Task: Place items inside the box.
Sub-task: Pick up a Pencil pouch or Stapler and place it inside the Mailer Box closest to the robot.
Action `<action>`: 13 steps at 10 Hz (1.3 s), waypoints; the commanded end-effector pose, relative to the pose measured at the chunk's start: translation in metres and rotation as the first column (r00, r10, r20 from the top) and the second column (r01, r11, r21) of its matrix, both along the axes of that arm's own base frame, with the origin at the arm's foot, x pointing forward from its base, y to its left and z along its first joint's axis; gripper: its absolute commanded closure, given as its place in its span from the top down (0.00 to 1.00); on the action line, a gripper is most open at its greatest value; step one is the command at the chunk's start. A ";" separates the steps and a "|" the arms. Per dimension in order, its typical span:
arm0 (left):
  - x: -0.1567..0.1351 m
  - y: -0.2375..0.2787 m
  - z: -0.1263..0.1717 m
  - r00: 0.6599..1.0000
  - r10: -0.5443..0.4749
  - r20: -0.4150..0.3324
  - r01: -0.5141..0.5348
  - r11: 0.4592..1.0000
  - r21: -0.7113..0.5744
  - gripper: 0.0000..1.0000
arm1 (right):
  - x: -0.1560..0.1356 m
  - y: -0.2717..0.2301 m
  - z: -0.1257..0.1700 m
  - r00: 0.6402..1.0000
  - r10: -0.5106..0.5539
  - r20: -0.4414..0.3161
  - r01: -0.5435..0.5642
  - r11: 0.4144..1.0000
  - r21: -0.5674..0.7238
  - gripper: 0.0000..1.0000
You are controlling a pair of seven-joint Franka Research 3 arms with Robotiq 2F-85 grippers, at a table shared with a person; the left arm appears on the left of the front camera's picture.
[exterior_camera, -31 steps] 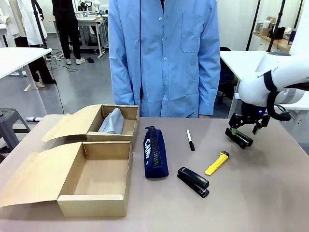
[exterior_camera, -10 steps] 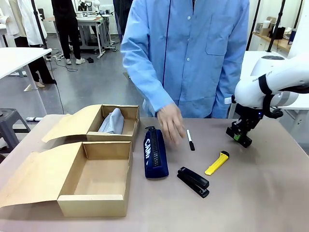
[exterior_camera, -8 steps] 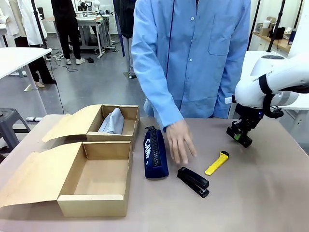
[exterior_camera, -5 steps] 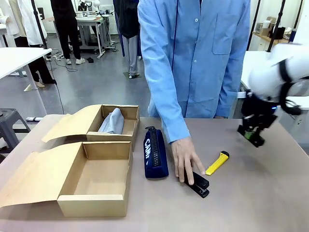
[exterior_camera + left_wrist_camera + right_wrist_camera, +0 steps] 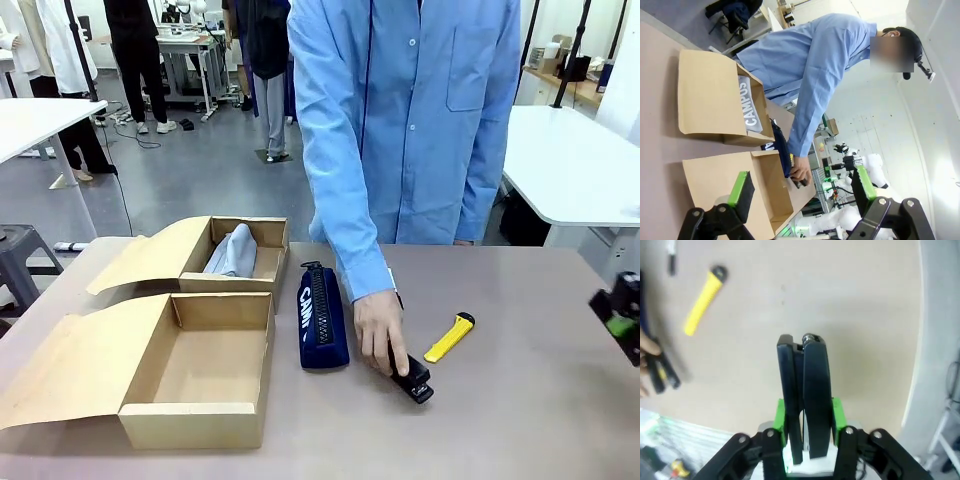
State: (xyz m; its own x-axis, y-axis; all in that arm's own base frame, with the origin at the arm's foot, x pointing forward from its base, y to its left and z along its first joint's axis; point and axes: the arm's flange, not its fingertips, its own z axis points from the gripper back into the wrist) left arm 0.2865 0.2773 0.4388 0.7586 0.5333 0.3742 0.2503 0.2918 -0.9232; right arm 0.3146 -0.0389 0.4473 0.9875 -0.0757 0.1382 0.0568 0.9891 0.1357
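Within the last second the person's hand point(image 5: 380, 325) has moved off the marker and come down on the black stapler point(image 5: 416, 384) at lower centre of the front view. Meanwhile the robot's right hand point(image 5: 622, 318) has swung out to the right edge. It is clamped on a black hinged tool point(image 5: 804, 390), probably another stapler, which stands upright between its green pads. The left hand point(image 5: 802, 185) gapes wide, holding nothing. The person seems to be taking the stapler to pack it. The near box point(image 5: 195, 422), lower left, is still bare, and the far box point(image 5: 268, 226) holds the grey pouch point(image 5: 236, 250), printed CAMPUS. The navy pencil case point(image 5: 322, 320), lettered CAM…, and the yellow knife point(image 5: 449, 337) lie on the worktop point(image 5: 520, 420).
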 end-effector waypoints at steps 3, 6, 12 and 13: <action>0.001 -0.001 0.001 0.999 0.002 0.033 -0.002 1.000 -0.007 1.00 | 0.000 0.000 0.000 1.000 0.000 0.000 0.000 1.000 0.000 0.00; 0.001 -0.001 0.001 0.999 0.002 0.033 -0.002 1.000 -0.007 1.00 | 0.030 0.014 0.003 0.996 0.040 0.074 -0.053 0.982 0.182 0.41; 0.001 -0.001 0.001 0.999 0.002 0.033 -0.002 1.000 -0.007 1.00 | 0.033 0.089 0.020 0.997 -0.060 0.049 0.046 0.970 0.240 0.41; 0.001 -0.001 0.001 0.999 0.002 0.033 -0.002 1.000 -0.007 1.00 | 0.029 0.104 0.020 0.998 -0.027 0.053 0.011 0.962 0.274 0.41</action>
State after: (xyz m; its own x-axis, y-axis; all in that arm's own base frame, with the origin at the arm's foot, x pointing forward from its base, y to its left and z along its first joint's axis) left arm 0.2868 0.2774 0.4382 0.7594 0.5332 0.3730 0.2492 0.2911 -0.9236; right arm 0.3501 0.0554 0.4665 0.9757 -0.1440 0.1650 0.0761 0.9295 0.3610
